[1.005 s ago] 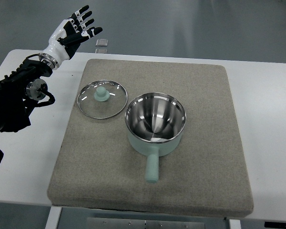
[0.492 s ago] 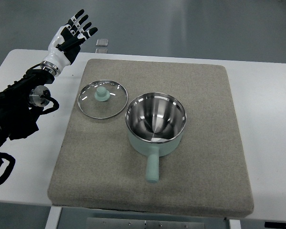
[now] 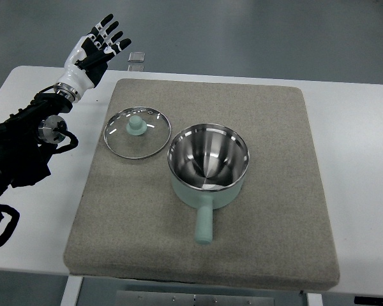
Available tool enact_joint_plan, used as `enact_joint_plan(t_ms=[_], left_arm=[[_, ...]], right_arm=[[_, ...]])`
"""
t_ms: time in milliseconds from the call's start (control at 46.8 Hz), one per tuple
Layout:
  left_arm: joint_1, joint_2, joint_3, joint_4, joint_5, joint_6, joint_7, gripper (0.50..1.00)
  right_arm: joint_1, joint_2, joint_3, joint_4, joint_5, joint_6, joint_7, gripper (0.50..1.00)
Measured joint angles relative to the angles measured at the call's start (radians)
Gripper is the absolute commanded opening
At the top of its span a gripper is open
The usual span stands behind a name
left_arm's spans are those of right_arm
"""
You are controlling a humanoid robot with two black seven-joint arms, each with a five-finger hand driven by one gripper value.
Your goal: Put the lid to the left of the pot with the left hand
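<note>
A white rectangular table (image 3: pixel 357 159) is seen carrying a large square grey felt mat (image 3: pixel 268 210), which covers most of its top. On the mat, a little right of centre, a mint-green saucepan with a polished steel interior (image 3: pixel 208 164) is stood upright and uncovered, its stubby green handle (image 3: pixel 203 226) pointed toward 6 o'clock. The round glass lid with a steel rim and a mint-green knob (image 3: pixel 137 131) is laid flat, knob up, at about 10 o'clock from the saucepan; its rim is set just beside the saucepan's rim, though contact cannot be judged.

As far as can be judged, the task is essentially complete: the lid is already rested on the mat to the left of the saucepan, nothing is gripped, and only the clearing away of the arm appears to be left.

The black left arm (image 3: pixel 25 150) is brought in from the picture's left edge and angled toward 1 o'clock. The white-and-black left hand (image 3: pixel 92 48) is held well apart from the lid, beyond the table's far left corner, with all fingers spread and extended and nothing held. The right arm is not shown.
</note>
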Motion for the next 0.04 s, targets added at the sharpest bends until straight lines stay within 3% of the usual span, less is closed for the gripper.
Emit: enact_joint_plan(t_ms=[43], left_arm=[[0.0, 0.0, 0.0, 0.0, 0.0, 0.0, 0.0, 0.994]], right_arm=[[0.0, 0.0, 0.0, 0.0, 0.0, 0.0, 0.0, 0.924]])
